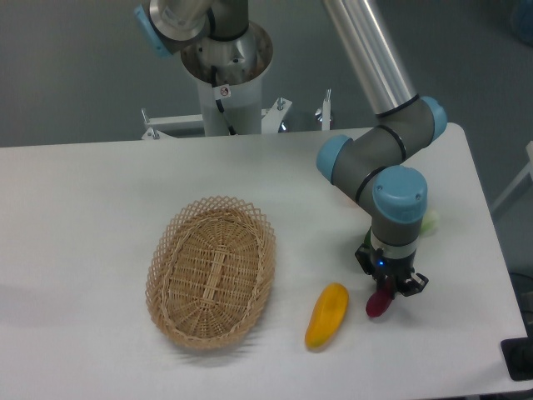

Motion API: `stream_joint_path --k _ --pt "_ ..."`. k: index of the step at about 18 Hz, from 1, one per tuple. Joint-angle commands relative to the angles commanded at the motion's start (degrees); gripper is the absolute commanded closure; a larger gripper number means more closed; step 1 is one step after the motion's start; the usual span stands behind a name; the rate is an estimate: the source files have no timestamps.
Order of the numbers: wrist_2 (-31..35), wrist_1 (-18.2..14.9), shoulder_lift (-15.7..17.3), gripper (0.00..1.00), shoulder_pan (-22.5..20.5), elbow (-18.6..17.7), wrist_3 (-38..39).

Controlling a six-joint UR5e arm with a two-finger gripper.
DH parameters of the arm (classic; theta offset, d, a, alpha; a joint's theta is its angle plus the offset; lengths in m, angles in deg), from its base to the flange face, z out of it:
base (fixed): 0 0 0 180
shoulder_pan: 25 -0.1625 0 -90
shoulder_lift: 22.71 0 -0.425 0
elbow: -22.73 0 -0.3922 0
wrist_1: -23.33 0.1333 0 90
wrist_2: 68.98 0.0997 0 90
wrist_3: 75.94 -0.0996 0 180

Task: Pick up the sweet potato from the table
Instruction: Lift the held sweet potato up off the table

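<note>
So the small dark magenta-purple sweet potato (378,304) is sitting toward the front right of the big flat white worktop (83,217), and only its lower end really shows, poking out from under my pincer (390,290). My pincer is pointing straight down right on top of it, with the dark fingers sitting on either side of its upper end. From this angle I honestly can't tell whether the fingers are actually squeezing it or just sitting around it, and I can't tell if the potato is resting on the worktop or a hair off it either.

Just to the left of the sweet potato, close but not touching, there's a longer yellow-orange elongated vegetable (326,315) lying on the worktop at a slant, its top end leaning toward the right.

Further left, well apart from both veggies, is an oval woven wicker basket (211,271) in a light tan colour, with a lacy looped rim.

Behind my wrist, at the right side of the worktop, a bit of something pale greenish (430,222) peeks out, mostly hidden by my arm, so I can't say what it is.

My grey arm with its blue joint caps (400,193) comes down from the upper right.
</note>
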Motion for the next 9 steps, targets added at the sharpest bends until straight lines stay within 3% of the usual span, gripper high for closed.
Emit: stream_joint_path --k 5,9 --pt "-1.31 -2.53 2.63 0.79 -0.35 4.21 0.00" --pt "-6.49 -14.82 5.97 0.77 -0.53 10.97 0.00"
